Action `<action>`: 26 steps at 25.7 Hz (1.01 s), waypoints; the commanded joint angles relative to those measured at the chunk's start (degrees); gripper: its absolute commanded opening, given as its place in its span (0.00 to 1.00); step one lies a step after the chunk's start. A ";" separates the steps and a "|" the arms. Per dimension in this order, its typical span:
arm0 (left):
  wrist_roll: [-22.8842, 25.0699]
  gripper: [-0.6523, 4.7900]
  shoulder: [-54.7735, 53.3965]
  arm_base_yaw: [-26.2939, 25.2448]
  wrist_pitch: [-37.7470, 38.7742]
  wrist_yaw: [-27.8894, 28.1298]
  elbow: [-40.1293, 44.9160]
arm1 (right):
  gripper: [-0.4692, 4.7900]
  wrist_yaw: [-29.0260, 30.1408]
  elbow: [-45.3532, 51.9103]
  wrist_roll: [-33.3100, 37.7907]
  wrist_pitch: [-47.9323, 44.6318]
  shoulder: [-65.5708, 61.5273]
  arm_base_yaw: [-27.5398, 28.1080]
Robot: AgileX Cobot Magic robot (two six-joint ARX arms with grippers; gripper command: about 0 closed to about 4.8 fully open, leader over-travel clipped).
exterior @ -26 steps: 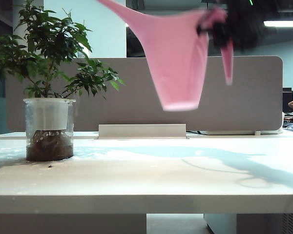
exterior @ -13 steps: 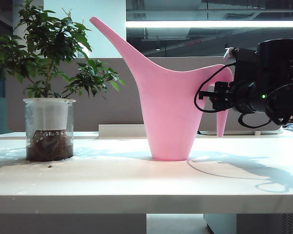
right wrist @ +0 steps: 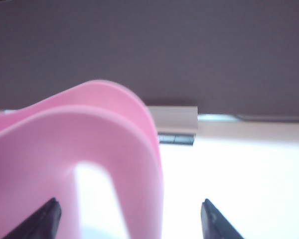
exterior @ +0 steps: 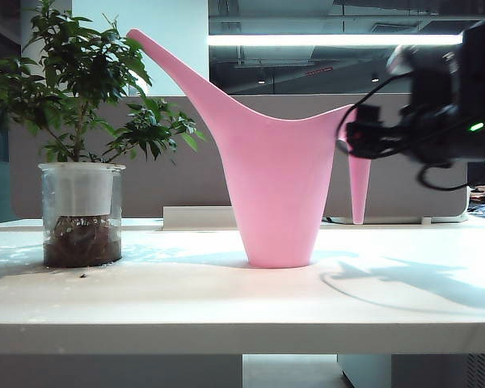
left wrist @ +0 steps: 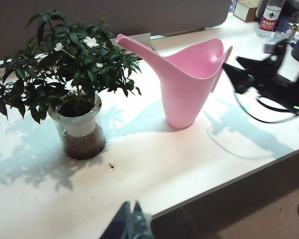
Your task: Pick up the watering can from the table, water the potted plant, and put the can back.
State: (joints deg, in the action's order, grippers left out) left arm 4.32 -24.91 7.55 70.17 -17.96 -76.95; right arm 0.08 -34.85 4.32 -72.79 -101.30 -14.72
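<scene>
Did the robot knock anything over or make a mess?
Nothing is knocked over. The pink watering can stands upright on the table, and the potted plant is upright too. The only mess is a tiny dark crumb by the pot. The right pincer is open around the handle.

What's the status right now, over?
Right end effector open around the watering can handle. Can upright on table, beside potted plant. Left end effector shut, hanging at the table's front edge. Nothing in the way.
</scene>
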 commanded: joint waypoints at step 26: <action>0.17 0.11 0.02 0.00 -0.39 -0.22 -0.11 | 0.08 -5.97 34.82 -3.10 53.27 69.05 -0.92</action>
State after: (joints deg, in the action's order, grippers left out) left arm 4.32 -24.86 7.55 70.19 -17.93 -76.95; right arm -5.98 -0.45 1.45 -24.03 -33.41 -15.57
